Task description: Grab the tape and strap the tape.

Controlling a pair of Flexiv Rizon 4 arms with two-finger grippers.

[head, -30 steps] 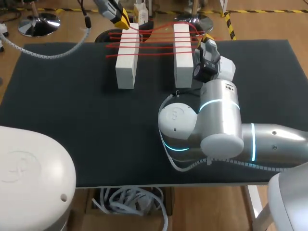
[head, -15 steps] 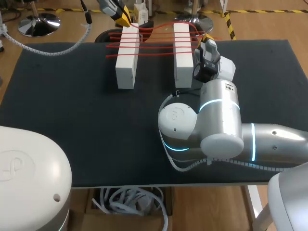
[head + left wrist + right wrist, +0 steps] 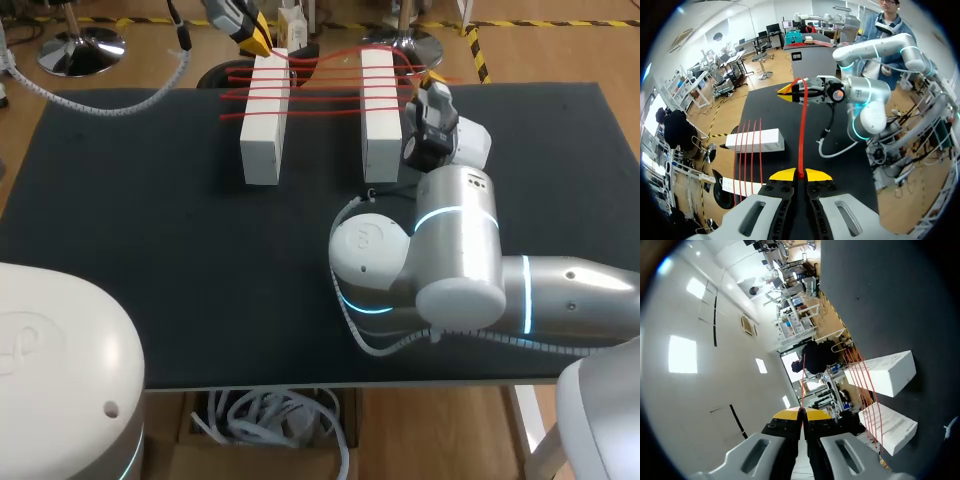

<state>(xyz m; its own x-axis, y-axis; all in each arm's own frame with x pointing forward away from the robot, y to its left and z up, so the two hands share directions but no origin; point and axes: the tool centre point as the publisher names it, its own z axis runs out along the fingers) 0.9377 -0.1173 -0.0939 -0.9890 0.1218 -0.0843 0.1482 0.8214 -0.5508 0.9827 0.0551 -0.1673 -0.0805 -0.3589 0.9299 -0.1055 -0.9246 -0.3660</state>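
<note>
Two white blocks stand side by side at the far end of the black mat, the left block [image 3: 261,120] and the right block [image 3: 379,115]. Red tape [image 3: 320,85] crosses both in several strands. My left gripper [image 3: 258,40] is just past the left block's far end, shut on the tape's end [image 3: 801,150]. My right gripper [image 3: 432,78] sits beside the right block's far end, shut on the same strand [image 3: 803,385]. In the left wrist view the slack strand runs from my left gripper [image 3: 800,175] in a curve to the right gripper [image 3: 792,91].
My right arm's bulky elbow [image 3: 440,260] lies over the middle right of the mat [image 3: 150,230]. A grey cable hose [image 3: 110,108] trails over the mat's far left corner. Both blocks [image 3: 885,372] show in the right wrist view with strands over them.
My left gripper has barely moved, with the tape in it. My right gripper and the blocks have stayed put.
</note>
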